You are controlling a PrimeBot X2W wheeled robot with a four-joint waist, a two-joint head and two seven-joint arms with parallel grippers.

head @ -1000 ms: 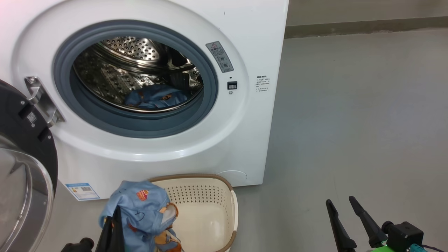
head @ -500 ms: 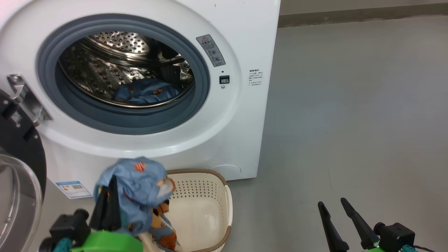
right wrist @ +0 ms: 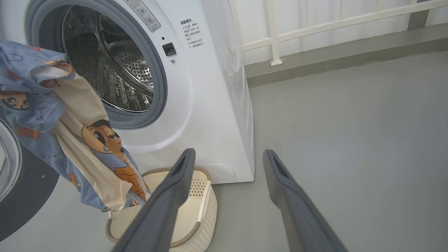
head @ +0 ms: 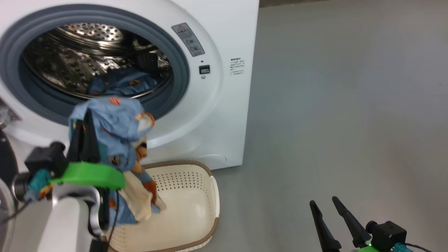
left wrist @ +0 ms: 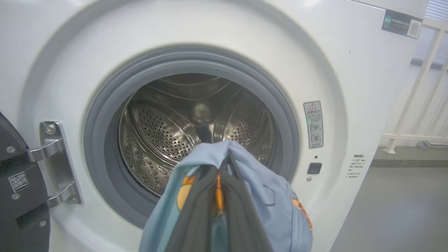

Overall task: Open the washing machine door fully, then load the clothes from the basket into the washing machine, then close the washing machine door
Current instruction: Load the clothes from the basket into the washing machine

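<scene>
Head view: door step looks done. The washing machine door (left wrist: 24,210) stands swung out at far left on its hinge (left wrist: 52,164), and the mouth of the washing machine (head: 224,105) is clear.

Loading is partway:
- one blue printed garment (head: 122,82) lies at the bottom of the drum (head: 70,59)
- left claw (head: 84,126) is pinched tight on a second garment (head: 112,129), held up in front of the lower gasket (head: 182,80), between basket and drum mouth, not yet inside
- its cream-lined tail hangs down over the near-left part of the basket (head: 182,182); can't tell if it touches the rim
- basket floor looks bare where visible; left arm and cloth hide the near-left corner

My read on what's left: push this piece into the drum, check the hidden corner, then shut the door.

Right claw (head: 322,202) has its jaws wide and holds nothing, low at near right over the grey floor (head: 332,122), well apart from the machine.

Around:
- warning sticker (head: 188,39) right of the opening
- white railing (right wrist: 273,35) beyond the machine in the right wrist view

Nothing solid blocks the path to the drum. Risks as I see them:
- the long tail could drag on the gasket lip or hang out over it, which would foul the door later
- the open door sits just left of the left arm, so little room on that side
</scene>
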